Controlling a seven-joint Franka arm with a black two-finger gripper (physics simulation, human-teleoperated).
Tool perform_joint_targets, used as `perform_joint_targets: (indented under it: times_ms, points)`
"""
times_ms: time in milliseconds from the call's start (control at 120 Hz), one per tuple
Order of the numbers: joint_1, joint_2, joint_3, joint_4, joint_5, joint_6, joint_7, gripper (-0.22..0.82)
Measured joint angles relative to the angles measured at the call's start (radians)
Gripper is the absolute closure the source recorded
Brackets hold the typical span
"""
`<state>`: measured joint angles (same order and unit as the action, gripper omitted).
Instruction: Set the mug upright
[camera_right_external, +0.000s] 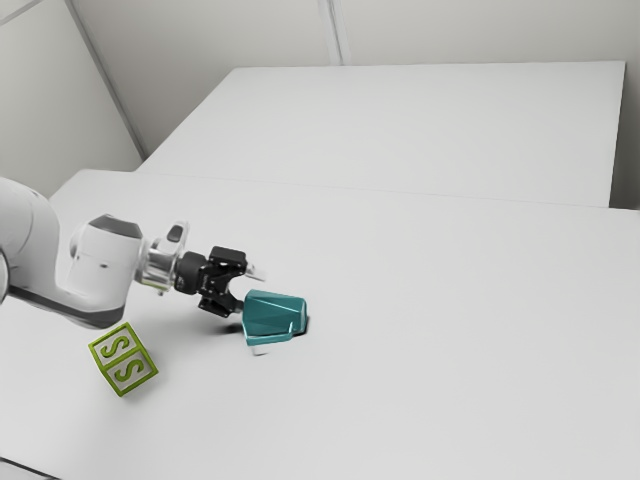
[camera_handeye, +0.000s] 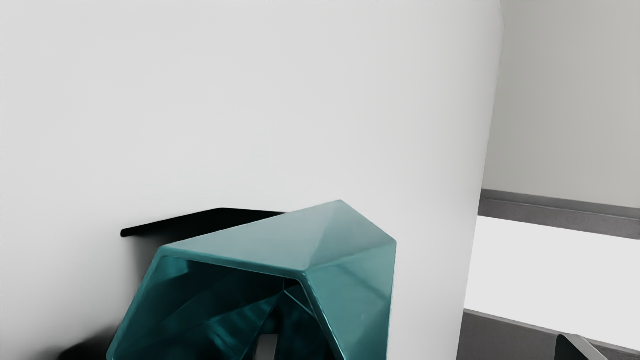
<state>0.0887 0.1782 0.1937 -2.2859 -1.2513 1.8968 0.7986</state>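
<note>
Gripper (camera_right_external: 247, 289) is spread wide, nothing pinched. Wrist view: one fingertip (camera_handeye: 267, 347) lines up with the inside of the mug's mouth, the other (camera_handeye: 575, 347) is outside the mug, well apart from it. Can't tell how deep the first one sits, or if it touches the wall.

Mug (camera_right_external: 273, 316): teal, faceted, on its side, not upright. Mouth faces the gripper, base points away toward the exterior view's right. Wrist view looks partly into the mouth; the inside is dark. Can't make out a handle for sure. Dark shadow (camera_handeye: 210, 220) on the table beside it. Small pale patch (camera_right_external: 260, 350) at the mug's lower edge in the exterior view, can't tell what it is.

Block (camera_right_external: 123, 360): green frame, letter S on the two faces that show best, edge-on to the exterior camera. It sits on the table toward the exterior view's left, apart from mug and gripper, in front of the arm as that camera sees it.

Arm (camera_right_external: 105, 260): white, in from the exterior view's left, hand reaching low over the table toward its right.

Table (camera_right_external: 450, 350): plain white top under mug and block. Beyond it in the exterior view, a big white slab (camera_right_external: 420, 130), then pale walls (camera_right_external: 200, 60) with a light vertical strip (camera_right_external: 335, 30). Wrist view, past the table's edge: dark gray bands (camera_handeye: 560, 217) with a bright white area (camera_handeye: 550, 270) between them, and a plain gray-beige surface.
</note>
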Motion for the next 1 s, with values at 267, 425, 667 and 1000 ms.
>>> perform_joint_targets:
  times_ms: [267, 425, 667, 1000]
  points:
    - [0.0, 0.004, -0.046, 0.0, -0.026, 0.048, 0.042, 0.31]
    - [0.0, -0.002, -0.048, 0.002, -0.03, 0.064, 0.054, 0.6]
    - [0.0, -0.007, -0.051, 0.009, -0.027, 0.071, 0.05, 0.74]
    - [0.003, -0.025, -0.096, 0.298, 0.335, 0.059, -0.019, 0.77]
